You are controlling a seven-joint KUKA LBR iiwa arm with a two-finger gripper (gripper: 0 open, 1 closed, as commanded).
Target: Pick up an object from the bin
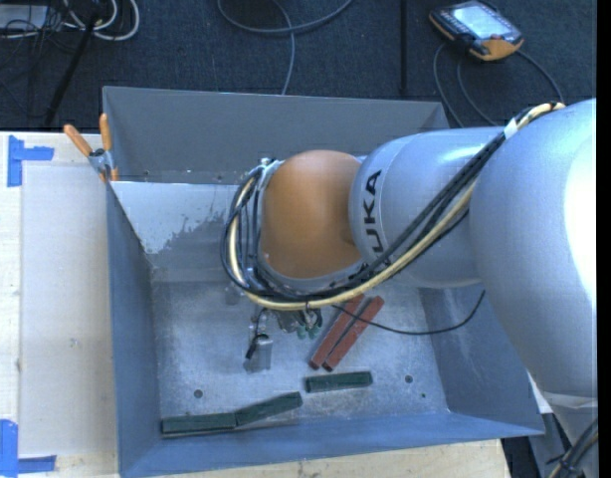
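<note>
My gripper point(258, 351) hangs low over the middle of the bin floor, under the arm's orange dome. Nothing shows in it. Just to its right lie two reddish-brown flat sticks point(345, 334), side by side and slanted, their upper ends tucked under the arm. A short dark green bar point(337, 381) lies below the sticks, nearer the front wall. The gripper stands apart from all of these, over bare floor.
Two more dark green bars lie end to end along the front wall, one point(269, 407) slanted and one point(198, 423) flat at the front left. The arm and its cables hide the bin's right and back parts.
</note>
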